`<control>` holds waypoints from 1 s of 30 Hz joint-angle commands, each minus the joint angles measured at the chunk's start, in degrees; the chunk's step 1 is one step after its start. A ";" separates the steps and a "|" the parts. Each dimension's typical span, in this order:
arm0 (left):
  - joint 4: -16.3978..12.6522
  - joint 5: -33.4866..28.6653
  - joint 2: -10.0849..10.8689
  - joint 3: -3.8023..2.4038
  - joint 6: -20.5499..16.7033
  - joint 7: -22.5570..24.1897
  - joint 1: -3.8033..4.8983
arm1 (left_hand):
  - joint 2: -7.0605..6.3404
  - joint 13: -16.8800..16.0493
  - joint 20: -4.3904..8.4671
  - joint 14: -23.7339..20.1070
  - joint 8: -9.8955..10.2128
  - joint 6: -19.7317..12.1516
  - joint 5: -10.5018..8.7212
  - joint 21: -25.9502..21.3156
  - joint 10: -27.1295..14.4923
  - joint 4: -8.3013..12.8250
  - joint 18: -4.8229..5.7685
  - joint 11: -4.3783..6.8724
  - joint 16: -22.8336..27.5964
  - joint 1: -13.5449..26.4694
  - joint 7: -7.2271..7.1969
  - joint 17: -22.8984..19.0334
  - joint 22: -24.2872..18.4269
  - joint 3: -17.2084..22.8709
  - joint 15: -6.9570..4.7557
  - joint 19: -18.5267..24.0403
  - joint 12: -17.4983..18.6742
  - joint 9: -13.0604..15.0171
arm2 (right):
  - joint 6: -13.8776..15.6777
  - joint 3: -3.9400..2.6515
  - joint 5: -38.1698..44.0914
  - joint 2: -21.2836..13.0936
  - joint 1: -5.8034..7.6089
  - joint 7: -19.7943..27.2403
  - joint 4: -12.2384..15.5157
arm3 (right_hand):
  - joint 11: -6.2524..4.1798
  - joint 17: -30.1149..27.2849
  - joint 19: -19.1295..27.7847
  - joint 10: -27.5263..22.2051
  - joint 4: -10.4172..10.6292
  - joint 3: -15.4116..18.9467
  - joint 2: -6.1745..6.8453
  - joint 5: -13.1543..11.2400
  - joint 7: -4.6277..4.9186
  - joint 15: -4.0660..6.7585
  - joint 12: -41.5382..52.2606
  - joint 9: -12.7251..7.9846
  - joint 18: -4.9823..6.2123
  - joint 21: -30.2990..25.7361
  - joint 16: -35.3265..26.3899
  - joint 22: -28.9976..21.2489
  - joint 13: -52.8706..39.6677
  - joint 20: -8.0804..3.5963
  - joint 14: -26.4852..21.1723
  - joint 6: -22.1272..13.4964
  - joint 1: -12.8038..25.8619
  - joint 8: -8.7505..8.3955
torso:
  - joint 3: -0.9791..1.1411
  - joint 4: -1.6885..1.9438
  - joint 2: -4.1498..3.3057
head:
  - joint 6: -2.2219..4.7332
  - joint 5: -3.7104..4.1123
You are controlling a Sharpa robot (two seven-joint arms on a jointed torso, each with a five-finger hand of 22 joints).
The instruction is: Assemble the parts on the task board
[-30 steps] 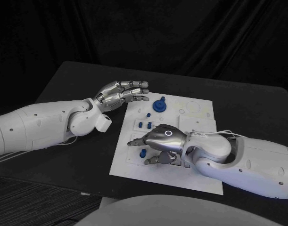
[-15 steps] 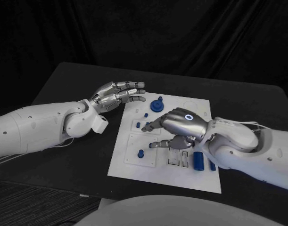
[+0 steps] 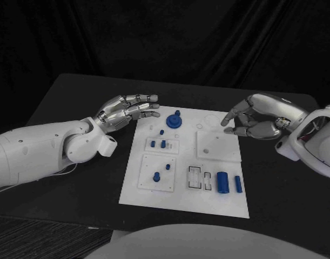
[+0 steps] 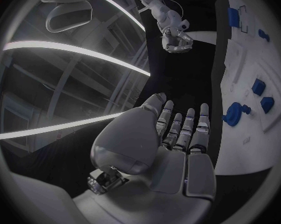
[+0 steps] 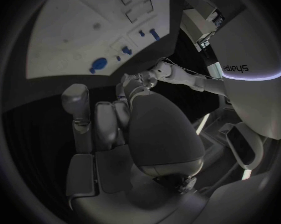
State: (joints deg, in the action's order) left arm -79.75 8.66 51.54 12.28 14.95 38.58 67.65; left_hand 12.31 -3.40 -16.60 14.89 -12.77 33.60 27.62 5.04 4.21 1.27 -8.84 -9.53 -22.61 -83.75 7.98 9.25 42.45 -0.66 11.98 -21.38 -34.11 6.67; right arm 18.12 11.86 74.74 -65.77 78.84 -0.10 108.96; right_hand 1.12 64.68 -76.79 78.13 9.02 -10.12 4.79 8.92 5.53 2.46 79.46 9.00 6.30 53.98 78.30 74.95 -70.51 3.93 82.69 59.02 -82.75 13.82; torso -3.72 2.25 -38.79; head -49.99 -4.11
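While the right hand [image 3: 252, 120] hangs with fingers curled in on nothing at the right edge of the task board [image 3: 182, 204], the left hand [image 3: 126, 110] hovers empty, fingers apart, beside its left edge well above the surface; blue parts [image 3: 224, 182] lie between them.

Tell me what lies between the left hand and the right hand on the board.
In the head view, the round blue part stands between the left hand and right hand.

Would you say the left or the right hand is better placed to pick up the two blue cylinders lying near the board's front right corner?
Probably the right hand: it hovers at the task board's right edge, same side as the blue cylinders, holding nothing.
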 commanded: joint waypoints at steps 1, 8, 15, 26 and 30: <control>-0.54 -0.44 -0.05 -0.05 -1.84 3.31 -0.06 | -0.16 -0.08 -0.01 0.63 -0.28 0.44 0.55 0.32 0.58 0.06 0.76 -0.03 -0.55 0.66 -0.10 0.11 -0.05 0.56 0.04 -0.49 -0.44 -0.07 | -17.95 0.04 -1.95 -1.21 0.17 -17.45 -0.35 | -0.55 16.27 -3.90 10.57 4.55 3.19 -1.00 -1.89 -0.85 0.52 9.74 1.08 -0.97 8.16 8.01 7.92 -17.78 -0.45 5.08 1.35 8.48 0.65 | -0.03 0.03 -0.03 | -0.01 1.29; -0.38 -0.43 -0.12 -0.05 -1.80 3.68 -0.07 | -0.19 -0.07 -0.01 0.58 -0.24 0.43 0.84 0.38 0.63 0.16 0.78 -0.08 -0.49 0.70 -0.15 0.04 -0.06 0.80 0.08 -0.55 -0.39 -0.10 | -21.85 0.06 -0.26 -1.48 -1.19 -23.36 -1.11 | -2.38 25.32 -7.66 11.87 7.52 7.92 -5.36 -1.33 -2.89 2.35 10.54 3.95 -2.57 17.69 11.70 10.21 -19.49 -2.37 7.31 6.56 23.60 1.34 | -0.10 -0.24 0.08 | -0.01 2.28; -0.15 -0.43 -0.04 -0.05 -1.70 3.83 -0.09 | -0.19 -0.06 -0.01 0.55 -0.22 0.41 0.94 0.39 0.63 0.18 0.79 -0.08 -0.48 0.71 -0.13 0.02 -0.06 0.87 0.09 -0.55 -0.38 -0.12 | -24.15 0.06 -0.41 -0.41 -2.05 -26.27 -1.50 | -2.41 24.98 -7.83 11.87 7.56 9.54 -6.46 -0.84 -2.91 2.72 10.54 4.36 -2.69 18.58 11.57 10.35 -19.49 -2.77 7.22 7.14 27.24 0.45 | 0.27 -0.29 -0.19 | -0.01 3.35; 0.19 -0.43 -0.16 -0.04 -1.16 3.66 -0.17 | -0.15 -0.03 -0.01 0.48 -0.17 0.36 1.13 0.41 0.59 0.23 0.82 -0.10 -0.44 0.77 -0.10 -0.03 -0.08 1.07 0.13 -0.56 -0.19 -0.15 | -25.10 0.07 -2.31 1.15 -3.26 -29.15 -1.33 | -3.32 19.52 -9.85 11.87 6.26 10.07 -6.90 1.92 -4.09 3.64 10.54 10.12 -4.10 25.94 9.41 12.19 -19.49 -3.55 6.16 9.31 26.57 2.80 | 0.31 -0.15 -0.05 | -0.01 4.65; 0.28 -0.43 -0.19 -0.04 -0.99 3.56 -0.21 | -0.15 -0.03 -0.01 0.48 -0.17 0.36 1.13 0.41 0.59 0.23 0.82 -0.10 -0.44 0.77 -0.10 -0.03 -0.08 1.07 0.13 -0.56 -0.19 -0.15 | -24.33 0.06 -2.28 2.11 -4.32 -31.18 -0.95 | -3.92 18.00 -10.06 11.87 5.44 11.02 -6.34 -0.26 -4.73 4.07 10.54 16.92 -4.31 27.24 8.76 12.46 -19.49 -3.98 5.98 8.37 26.40 5.72 | 0.27 -0.14 -0.03 | -0.01 5.24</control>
State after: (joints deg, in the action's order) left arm -79.42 8.66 51.45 12.28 13.52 38.78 67.53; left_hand 12.08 -3.39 -16.68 15.18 -12.86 33.69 28.51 5.09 4.40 1.51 -8.83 -9.72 -23.06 -83.52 7.88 9.26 42.47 0.20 12.09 -21.46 -34.34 6.56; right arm -5.42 11.92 72.95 -63.78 74.81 -27.37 107.72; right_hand -2.47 74.94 -83.98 84.15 14.51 0.65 -1.74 9.10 0.90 6.16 89.86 25.17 3.08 80.84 87.31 74.93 -74.93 0.28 84.06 67.43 -56.00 19.17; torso -3.43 2.10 -38.83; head -49.99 0.83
